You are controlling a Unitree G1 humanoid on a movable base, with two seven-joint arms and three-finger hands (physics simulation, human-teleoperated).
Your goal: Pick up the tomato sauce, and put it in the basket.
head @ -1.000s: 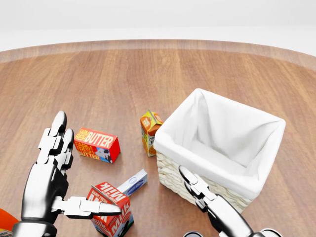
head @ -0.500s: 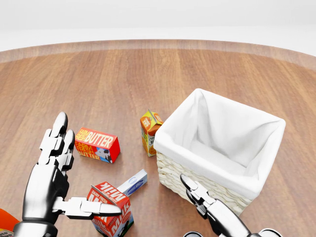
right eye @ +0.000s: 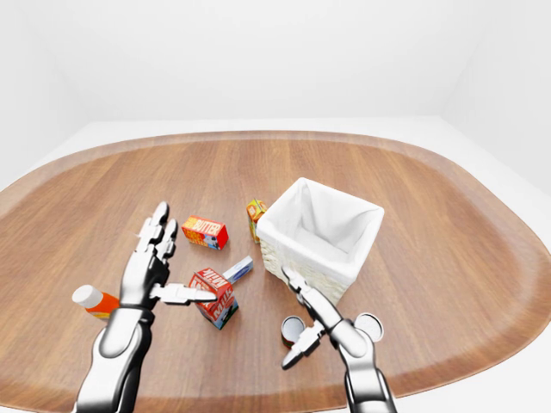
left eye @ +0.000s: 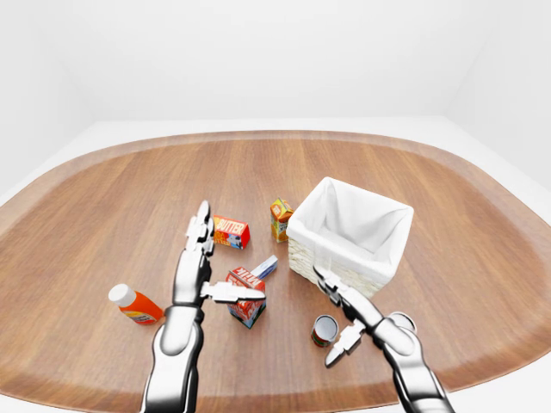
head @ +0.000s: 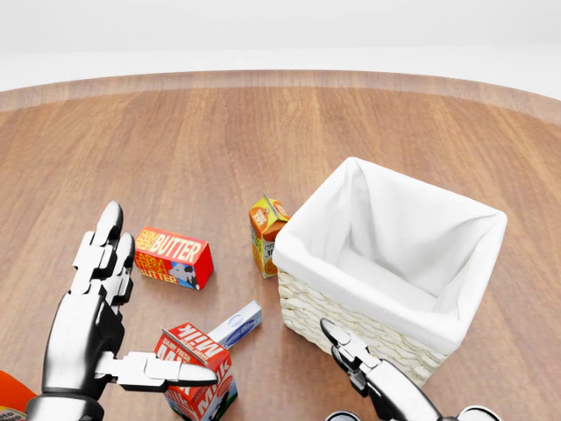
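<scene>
In the left-eye view the tomato sauce (left eye: 325, 329) is a small can standing upright on the desk (left eye: 103, 206), just left of the right hand (left eye: 344, 311), whose fingers are spread open and hold nothing; the basket (left eye: 348, 262) sits just above.

In the head view the left hand (head: 105, 307) is open too, over the milk carton (head: 198, 368), farther from the can.

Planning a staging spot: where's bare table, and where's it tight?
Free: the broad table above the butter box and basket in the left-eye view, plus the stretch right of the basket. Crowded: the patch left of and below the basket, holding the juice carton, milk carton, can and both robot hands.
</scene>
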